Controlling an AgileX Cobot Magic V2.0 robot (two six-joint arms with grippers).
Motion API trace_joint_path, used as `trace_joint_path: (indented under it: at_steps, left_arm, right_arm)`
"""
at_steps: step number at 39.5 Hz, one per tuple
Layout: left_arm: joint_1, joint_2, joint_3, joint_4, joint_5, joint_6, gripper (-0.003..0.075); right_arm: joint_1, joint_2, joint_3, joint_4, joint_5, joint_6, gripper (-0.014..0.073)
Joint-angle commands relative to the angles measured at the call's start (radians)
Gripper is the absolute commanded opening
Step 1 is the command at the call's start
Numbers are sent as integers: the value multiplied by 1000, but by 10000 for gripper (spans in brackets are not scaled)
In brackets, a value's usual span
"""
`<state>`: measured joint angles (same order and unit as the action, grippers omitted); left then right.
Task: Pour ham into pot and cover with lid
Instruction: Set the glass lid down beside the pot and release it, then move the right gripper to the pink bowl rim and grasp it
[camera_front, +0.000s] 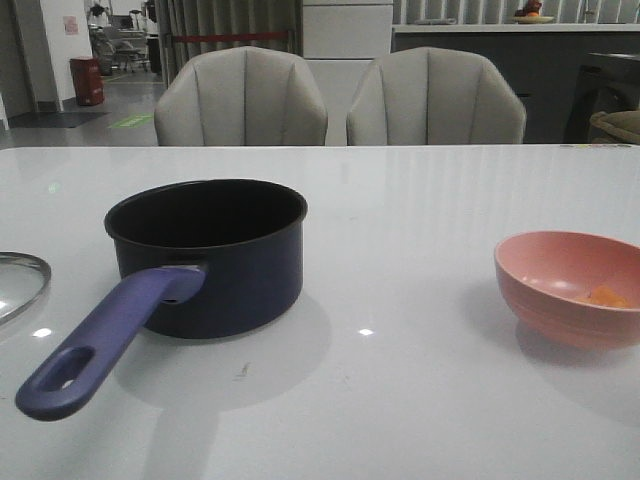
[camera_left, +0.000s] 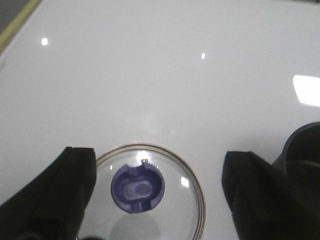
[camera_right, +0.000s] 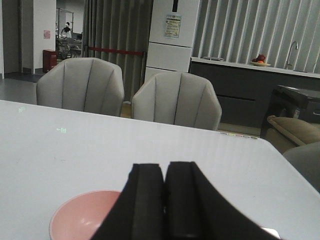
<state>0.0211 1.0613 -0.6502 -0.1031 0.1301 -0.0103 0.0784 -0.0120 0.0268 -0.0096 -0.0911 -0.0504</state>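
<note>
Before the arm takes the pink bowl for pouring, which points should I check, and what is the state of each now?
1. Pot uncovered, upright on the table: ok.
2. Ham still in the pink bowl: ok.
3. Right gripper open for the bowl: not ok, its fingers are together.
4. Lid out of the pouring path, flat on the table beside the pot: ok.
5. Left gripper open over the lid's knob, touching nothing: ok.
6. All ham chunks counted: cannot tell, the rim hides part of the bowl.

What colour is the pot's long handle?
The handle is purple-blue, on the dark navy pot. It shows best in the front view.
</note>
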Motion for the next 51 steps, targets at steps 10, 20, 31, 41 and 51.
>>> trace_joint_path:
  at_steps: [10,20,31,41,51]
  left_arm:
    - [-135,-334,230,-13,-256,-3,551]
    - [-255,-461,496,-13,-724,-3,551]
    - [-304,-461,502,-13,-729,-3,551]
    - [-304,-461,502,-13,-728,-3,551]
    - [-304,-461,502,-13,-728,-3,551]
  right_arm:
    - [-7,-18,-6,-11,-84,-5,132]
    - [-7,-18,-6,-2,-163,1,132]
    - [-6,97,-220,100,170,40,132]
    - [-6,336,-380,98,319,40,132]
    - [-6,434,-390,118,301,41,147]
